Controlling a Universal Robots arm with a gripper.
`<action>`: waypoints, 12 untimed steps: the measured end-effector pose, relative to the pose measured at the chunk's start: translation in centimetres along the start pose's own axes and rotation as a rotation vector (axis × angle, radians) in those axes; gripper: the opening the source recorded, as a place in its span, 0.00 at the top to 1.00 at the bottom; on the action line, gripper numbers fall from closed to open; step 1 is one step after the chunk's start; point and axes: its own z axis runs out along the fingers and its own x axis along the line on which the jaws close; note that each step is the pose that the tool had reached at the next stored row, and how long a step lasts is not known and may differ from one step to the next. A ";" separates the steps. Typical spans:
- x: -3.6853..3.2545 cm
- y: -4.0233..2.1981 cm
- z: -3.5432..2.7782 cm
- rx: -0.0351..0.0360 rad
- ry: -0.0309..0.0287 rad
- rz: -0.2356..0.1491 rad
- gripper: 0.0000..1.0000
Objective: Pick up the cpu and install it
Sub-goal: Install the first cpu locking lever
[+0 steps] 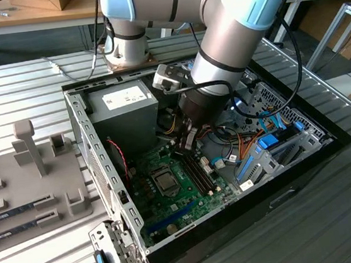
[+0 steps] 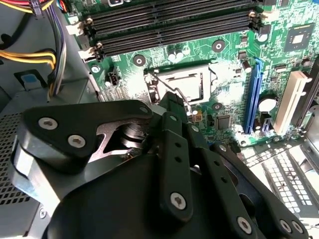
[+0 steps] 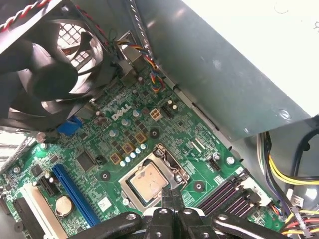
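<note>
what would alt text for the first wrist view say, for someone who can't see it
The gripper, jaws together with nothing seen between them, hangs over the motherboard at the edge of the metal-framed socket, where the cpu sits as a flat copper-toned square. A black fan and the grey power supply box flank the green board.

This is a robotics lab or workshop. An open computer case (image 1: 211, 165) lies on its side on a ribbed metal tabletop (image 1: 23, 79), its green motherboard (image 1: 169, 189) and grey power-supply box (image 1: 125, 108) exposed. At nine o'clock from the case stands a grey fixture (image 1: 35, 179) with memory sticks (image 1: 13, 213) slotted in it. At twelve o'clock the robot arm's base (image 1: 127, 48) is bolted down, with wooden benches (image 1: 22, 12) and cardboard boxes (image 1: 334, 18) beyond.
</note>
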 end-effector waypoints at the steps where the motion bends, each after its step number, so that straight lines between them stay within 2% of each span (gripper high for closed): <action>1: -0.02 -0.02 0.00 -0.0003 0.0002 0.000 0.89; 8: 0.04 -0.18 0.26 -0.0014 0.0012 0.000 0.89; 10: 0.22 -0.41 0.54 -0.0025 0.0020 0.000 0.89; 11: 0.46 -0.73 0.64 -0.0039 0.0031 0.000 0.89; 12: 0.38 -1.12 0.65 -0.0064 0.0055 -0.001 0.89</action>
